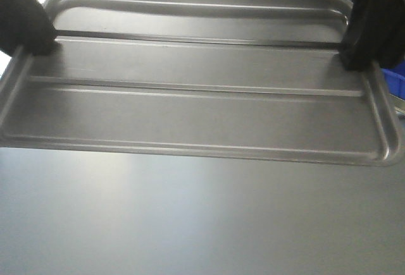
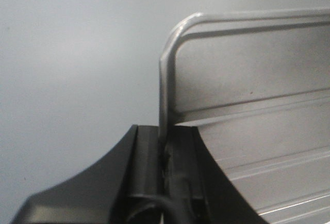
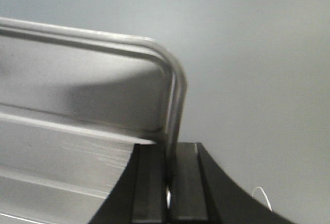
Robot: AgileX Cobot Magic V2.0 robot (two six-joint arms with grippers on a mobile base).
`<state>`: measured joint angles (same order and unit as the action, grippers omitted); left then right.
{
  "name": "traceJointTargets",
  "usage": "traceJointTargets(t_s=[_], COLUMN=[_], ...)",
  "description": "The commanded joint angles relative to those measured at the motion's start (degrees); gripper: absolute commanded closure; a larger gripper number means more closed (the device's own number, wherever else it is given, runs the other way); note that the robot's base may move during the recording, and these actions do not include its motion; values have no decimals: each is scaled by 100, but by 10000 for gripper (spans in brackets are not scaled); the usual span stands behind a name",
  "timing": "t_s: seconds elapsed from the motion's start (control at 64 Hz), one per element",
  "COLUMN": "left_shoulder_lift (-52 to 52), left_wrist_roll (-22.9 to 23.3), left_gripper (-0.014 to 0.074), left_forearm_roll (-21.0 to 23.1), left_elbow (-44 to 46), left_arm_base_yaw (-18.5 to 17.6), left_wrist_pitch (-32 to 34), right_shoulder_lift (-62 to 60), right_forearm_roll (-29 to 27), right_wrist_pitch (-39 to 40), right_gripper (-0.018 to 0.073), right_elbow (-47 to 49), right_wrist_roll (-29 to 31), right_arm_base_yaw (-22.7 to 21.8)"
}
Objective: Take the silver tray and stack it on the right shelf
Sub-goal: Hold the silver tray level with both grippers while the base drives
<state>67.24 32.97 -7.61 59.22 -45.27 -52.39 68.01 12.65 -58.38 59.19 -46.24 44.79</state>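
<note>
The shiny, shallow rectangular metal tray (image 1: 202,110) is held above a plain grey surface (image 1: 202,224), its left rim pinched by the left gripper (image 2: 164,154), its right rim by the right gripper (image 3: 170,170). Slippage or twisting could be caused by uneven arm motion.

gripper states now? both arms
Left gripper: shut on the tray, clamping its side rim.
Right gripper: shut on the tray, clamping the opposite rim.

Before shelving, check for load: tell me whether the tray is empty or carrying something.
Empty. The tray floor shows bare in every view, with only its own ridges across it; nothing lies on it.
</note>
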Motion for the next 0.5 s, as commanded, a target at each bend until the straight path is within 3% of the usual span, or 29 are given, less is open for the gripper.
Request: traceJointTargets(t_s=[0.0,0.484], left_shoulder_lift=[-104,-104], left_wrist_roll=[3,3], left_gripper=[689,689], left_forearm_roll=[-144,-144], left_elbow=[200,200], left_arm_base_yaw=[-38,-38], left_wrist_pitch=[184,184], right_shoulder_lift=[-136,-136], right_forearm_roll=[190,190], right_wrist_pitch=[123,123], right_gripper=[503,503], right_elbow=[189,189], right_wrist_roll=[103,103], right_arm_base_yaw=[-6,-6])
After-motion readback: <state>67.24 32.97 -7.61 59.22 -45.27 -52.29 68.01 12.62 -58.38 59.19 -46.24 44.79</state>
